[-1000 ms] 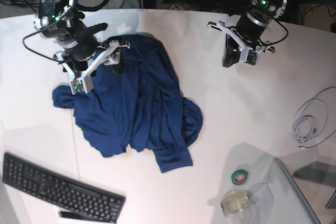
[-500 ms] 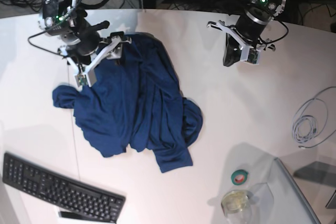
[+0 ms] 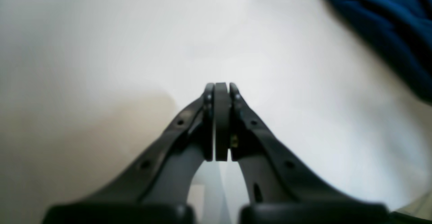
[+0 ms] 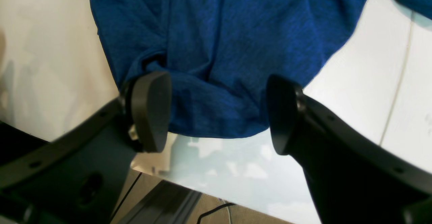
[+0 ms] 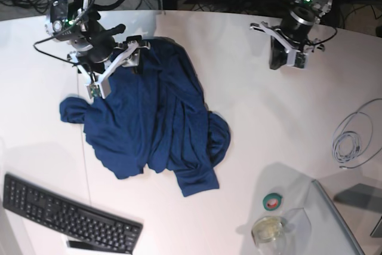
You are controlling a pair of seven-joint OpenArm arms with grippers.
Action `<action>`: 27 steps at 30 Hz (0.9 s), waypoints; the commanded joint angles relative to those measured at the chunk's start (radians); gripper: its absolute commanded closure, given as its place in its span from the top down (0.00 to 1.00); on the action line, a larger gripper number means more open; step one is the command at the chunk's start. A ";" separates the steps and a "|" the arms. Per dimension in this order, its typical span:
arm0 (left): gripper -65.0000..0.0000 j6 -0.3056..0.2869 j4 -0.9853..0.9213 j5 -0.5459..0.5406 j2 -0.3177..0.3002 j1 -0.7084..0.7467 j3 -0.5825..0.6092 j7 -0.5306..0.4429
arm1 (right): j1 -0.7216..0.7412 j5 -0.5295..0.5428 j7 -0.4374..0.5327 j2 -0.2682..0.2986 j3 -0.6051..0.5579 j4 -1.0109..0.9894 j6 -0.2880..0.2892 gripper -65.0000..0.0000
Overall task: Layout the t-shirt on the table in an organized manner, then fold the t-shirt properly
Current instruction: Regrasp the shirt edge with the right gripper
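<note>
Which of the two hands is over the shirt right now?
The right hand, open and straddling the t-shirt's top edge. The left hand is shut and sits over bare table, clear of the fabric.

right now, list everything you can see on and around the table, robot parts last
t-shirt: one, dark navy blue, crumpled on the table's left half
table: one, white, fills the base view
keyboard: one, black, near left corner
tape roll: one, green, near right
glass jar: one, clear, just below the tape roll
cable: one coil, pale grey, right edge
right gripper: one, black, open over the t-shirt's far edge
left gripper: one, black, shut, over bare table
</note>
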 commanded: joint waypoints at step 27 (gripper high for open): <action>0.00 0.001 0.010 -0.005 -0.007 0.014 -0.019 -0.023 | 0.116 0.013 -0.014 0.019 0.096 -0.110 0.007 0.02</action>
